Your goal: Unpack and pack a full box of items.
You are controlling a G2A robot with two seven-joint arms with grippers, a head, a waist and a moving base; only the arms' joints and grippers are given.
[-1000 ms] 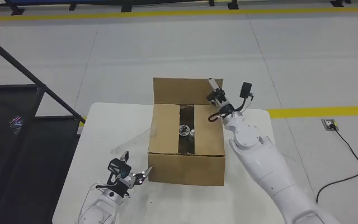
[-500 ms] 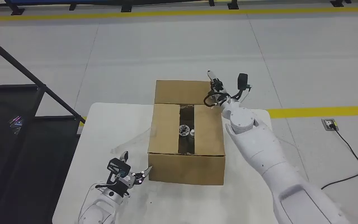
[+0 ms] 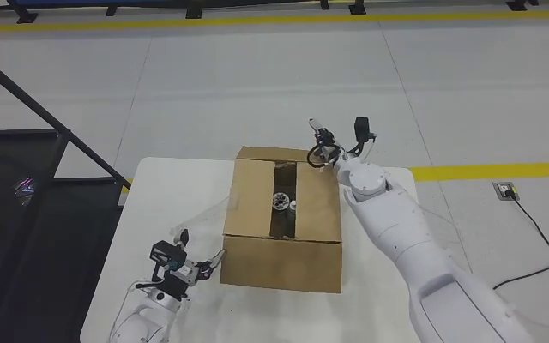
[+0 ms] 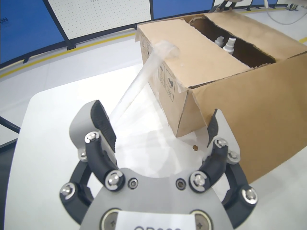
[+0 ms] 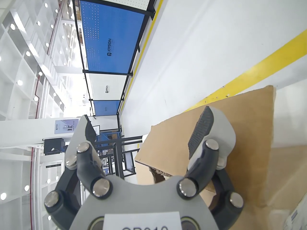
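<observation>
1. One left gripper, at 7 o'clock of the box. Its fingers are spread and grip nothing. It has moved slightly to the left.
2. One clear tape strip, running from the box's left top flap down toward that gripper, beside one finger pad. Whether it sticks there cannot be told.
3. One cardboard box, mid-table, its long flaps lying nearly shut with a slot between them. It has slid a little toward 7 o'clock.
4. Two white-capped bottles, upright inside the box, seen through the slot.
5. One far end flap, at 12 o'clock of the box. It lay folded outward a second ago and now slopes down outside the box.
6. One right gripper, at 1 o'clock of the box beside that flap, fingers apart and empty. It has swung toward 12.
7. Status: probably still the opening stage, with the unpacking itself not begun.
</observation>
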